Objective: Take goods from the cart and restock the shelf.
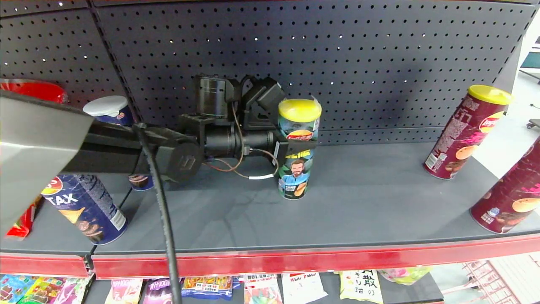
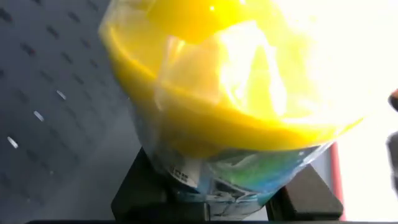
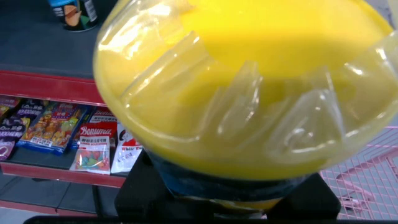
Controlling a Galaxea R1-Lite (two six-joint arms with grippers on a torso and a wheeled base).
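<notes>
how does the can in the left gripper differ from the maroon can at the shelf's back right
The green can is blue-green with a cartoon man; the maroon can is dark red with chips pictured. The left gripper clamps the green can; the maroon can stands free. Both are tall tubes with yellow lids.

Yellow-lidded green-and-blue can (image 1: 296,169), another yellow-lidded can (image 3: 249,93), maroon can (image 1: 464,135), navy can (image 1: 86,207), red-edged grey shelf (image 1: 371,202).
</notes>
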